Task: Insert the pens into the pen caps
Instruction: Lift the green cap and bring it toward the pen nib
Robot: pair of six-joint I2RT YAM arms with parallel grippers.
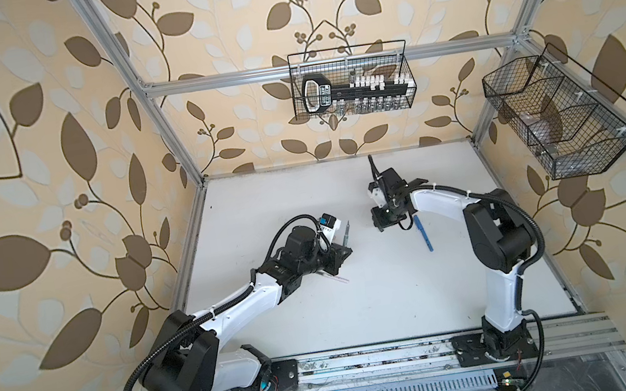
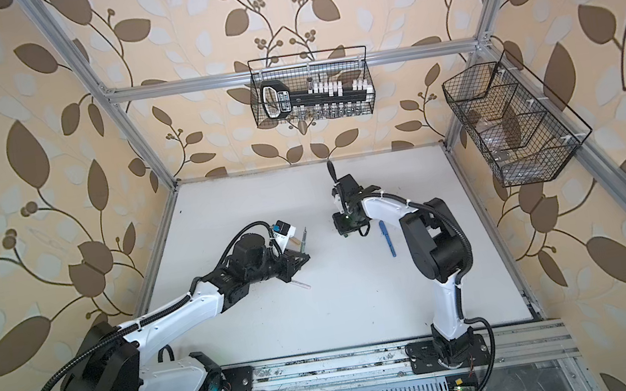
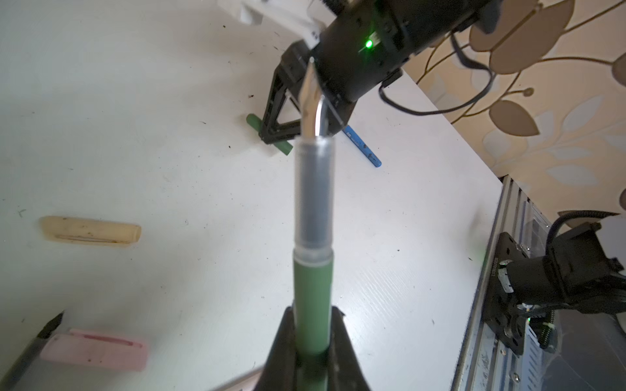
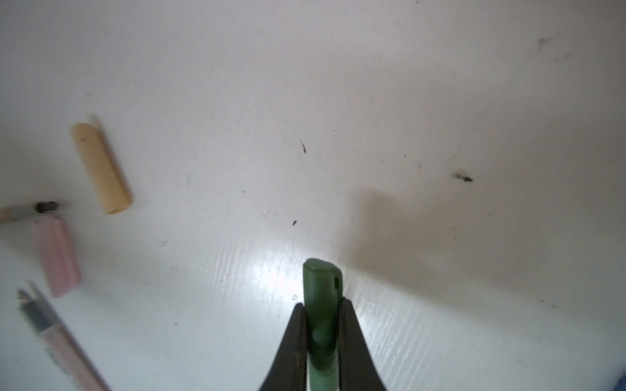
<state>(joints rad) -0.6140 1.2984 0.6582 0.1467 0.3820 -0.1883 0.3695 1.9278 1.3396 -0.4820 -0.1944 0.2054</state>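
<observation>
- Left gripper [image 3: 313, 309]: fingers pressed together on the barrel of the green pen [image 3: 313, 281]. The pen projects beyond the fingertips, with its clear grip section and metal nib leading. It is held above the table [image 1: 363, 315], left of centre.
- Green pen, in both top views: a thin stick reaching from the left gripper toward the far side, nib end farthest.
- Right gripper [image 4: 321, 304]: fingers closed against both sides of the green cap [image 4: 321, 281], one end of which protrudes past the fingertips. Whether the cap rests on the table or sits just above it cannot be told.
- Relation: the green cap lies to the right of the green pen's nib, apart from it. The left wrist view shows the nib directed toward the right gripper.
- Blue pen [image 1: 423, 232]: flat on the table, just right of the right gripper and slightly nearer.
- Pink pen [image 1: 338, 279]: flat on the table at the near side of the left gripper, partly hidden beneath it.
- Tan cap [image 3: 91, 230] and pink cap [image 3: 95, 352]: loose on the table, near each other, apart from both grippers. The dark tip of the tan pen [image 4: 20, 212] lies just beside the pink cap.
</observation>
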